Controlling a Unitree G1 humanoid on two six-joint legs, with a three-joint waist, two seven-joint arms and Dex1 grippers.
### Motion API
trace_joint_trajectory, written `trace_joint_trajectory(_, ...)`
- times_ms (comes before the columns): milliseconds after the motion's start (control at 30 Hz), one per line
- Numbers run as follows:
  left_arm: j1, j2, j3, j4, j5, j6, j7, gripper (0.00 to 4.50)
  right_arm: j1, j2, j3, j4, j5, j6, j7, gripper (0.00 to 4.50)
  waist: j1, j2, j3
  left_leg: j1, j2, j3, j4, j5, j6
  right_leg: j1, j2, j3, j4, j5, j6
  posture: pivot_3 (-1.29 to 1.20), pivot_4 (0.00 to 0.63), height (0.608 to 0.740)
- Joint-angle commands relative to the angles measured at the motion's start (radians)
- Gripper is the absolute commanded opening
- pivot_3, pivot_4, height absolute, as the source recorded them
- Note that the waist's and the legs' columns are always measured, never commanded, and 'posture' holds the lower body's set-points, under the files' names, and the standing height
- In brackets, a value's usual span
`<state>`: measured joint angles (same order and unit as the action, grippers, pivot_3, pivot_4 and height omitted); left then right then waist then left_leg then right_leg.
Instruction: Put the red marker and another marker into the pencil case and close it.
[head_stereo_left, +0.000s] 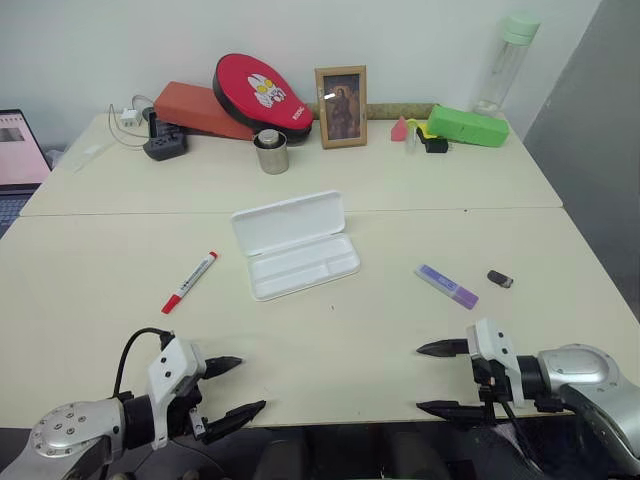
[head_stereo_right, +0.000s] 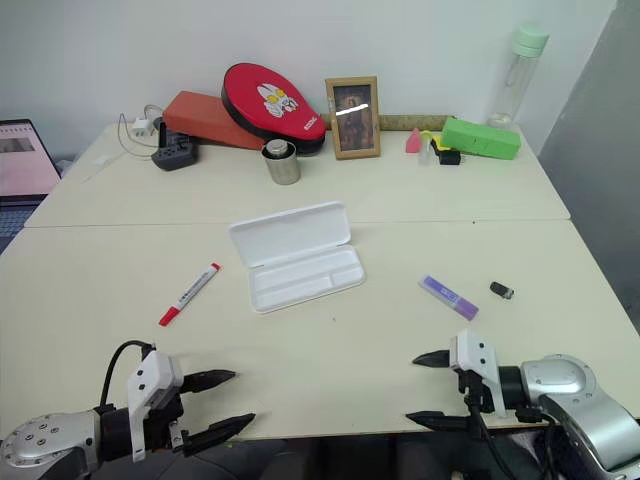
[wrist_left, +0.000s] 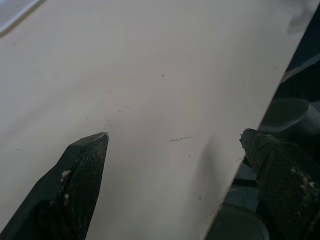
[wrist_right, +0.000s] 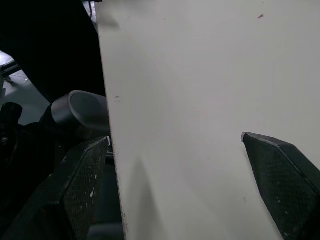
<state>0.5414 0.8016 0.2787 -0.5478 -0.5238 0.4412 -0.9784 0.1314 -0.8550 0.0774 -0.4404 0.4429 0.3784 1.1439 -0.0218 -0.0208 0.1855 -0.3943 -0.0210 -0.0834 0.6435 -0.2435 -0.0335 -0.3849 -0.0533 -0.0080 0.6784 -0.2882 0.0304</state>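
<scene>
Well apart: red marker (head_stereo_left: 190, 282), left pincer (head_stereo_left: 232, 387) agape.

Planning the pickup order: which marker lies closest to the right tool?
The purple marker, just ahead of the right tool; the red marker lies across the table.

even, soft indoor light on the pale table (head_stereo_left: 420, 190); shadows are faint and short. a glare streak crosses the picture frame (head_stereo_right: 352, 117) glass. wrist views are dimmer, soft-focused, with blurred fingertips (wrist_left: 82, 165).

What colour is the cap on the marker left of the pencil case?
Red; the red marker shows best in the left eye view.
</scene>
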Motion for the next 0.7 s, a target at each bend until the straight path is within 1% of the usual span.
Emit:
trace_joint_trajectory(33, 0.012, 0.018, -0.001, -0.018, 0.018, -0.026, -0.026, 4.5, 0.006, -0.027, 0.005, -0.033, -0.007, -0.016, 0.028, 4.47, 0.0, 0.0, 0.0, 0.0, 0.0, 0.0, 0.0, 0.0, 0.0, 0.0, 0.0, 0.0, 0.0, 0.0, 0.0, 0.0, 0.15, 0.74)
trace_joint_trajectory(200, 0.011, 0.015, 0.011, -0.028, 0.002, -0.013, -0.036, 4.5, 0.012, -0.029, 0.015, -0.035, -0.012, -0.02, 0.032, 4.47, 0.0, 0.0, 0.0, 0.0, 0.0, 0.0, 0.0, 0.0, 0.0, 0.0, 0.0, 0.0, 0.0, 0.0, 0.0, 0.0, 0.15, 0.74)
trace_joint_trajectory(300, -0.011, 0.027, 0.022, -0.025, 0.004, 0.0, -0.031, 4.5, 0.039, -0.075, 0.022, -0.062, -0.007, 0.077, 0.016, 4.47, 0.002, 0.0, 0.0, 0.0, 0.0, 0.0, 0.0, 0.0, 0.0, 0.0, 0.0, 0.0, 0.0, -0.001, 0.001, 0.0, 0.15, 0.74)
trace_joint_trajectory(433, -0.016, 0.034, 0.029, -0.048, -0.016, 0.023, -0.035, 4.5, 0.058, -0.072, 0.028, -0.073, -0.014, 0.04, 0.021, 4.47, 0.002, -0.001, 0.0, 0.0, 0.0, 0.0, 0.0, 0.0, 0.0, 0.0, 0.0, 0.0, 0.0, -0.001, 0.001, 0.0, 0.15, 0.74)
trace_joint_trajectory(700, -0.037, 0.04, 0.014, -0.07, -0.012, 0.058, -0.027, 4.5, 0.057, -0.059, 0.031, -0.06, -0.02, 0.017, 0.023, 4.47, 0.002, -0.001, 0.0, 0.0, 0.0, 0.0, 0.0, 0.0, 0.0, 0.0, 0.0, 0.0, 0.0, -0.001, 0.001, 0.0, 0.15, 0.74)
